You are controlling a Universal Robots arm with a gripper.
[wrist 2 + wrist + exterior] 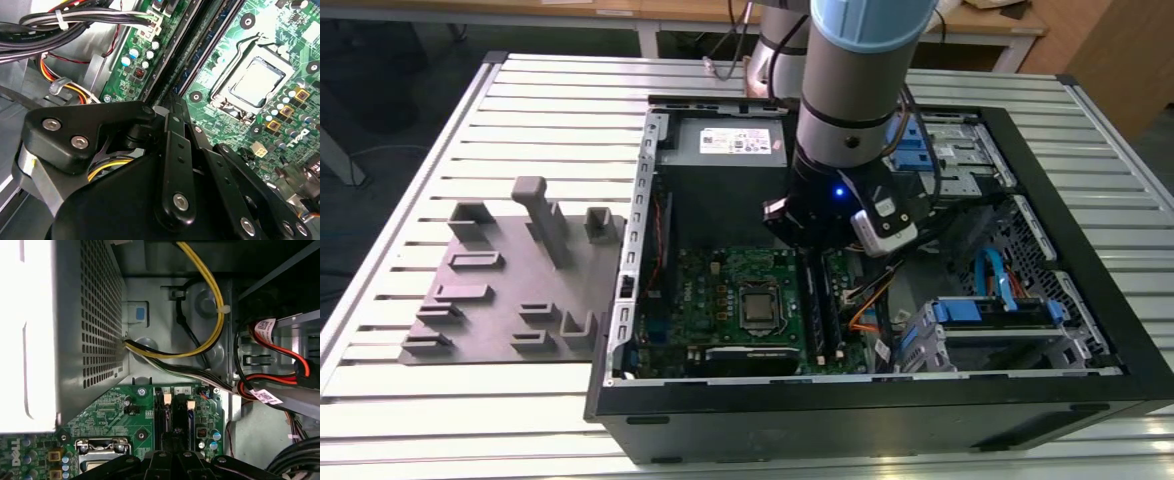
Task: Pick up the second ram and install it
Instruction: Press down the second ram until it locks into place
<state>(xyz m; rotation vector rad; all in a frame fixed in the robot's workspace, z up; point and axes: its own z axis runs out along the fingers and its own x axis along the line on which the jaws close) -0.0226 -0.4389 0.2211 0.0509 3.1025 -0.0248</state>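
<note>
The second ram (202, 52) seems to lie along the black memory slots (821, 300), just right of centre in the exterior view. The gripper (172, 107) is poised at its near end, though I cannot tell whether the fingers are closed on it. I judge the stick should stay parallel to its slot and be pressed straight down and evenly, clear of the cable bundle (75, 22). By count there is one arm, one gripper, one processor socket (255, 82), two white slot clips (166, 399) and one grey tray (507, 290) at left.
</note>
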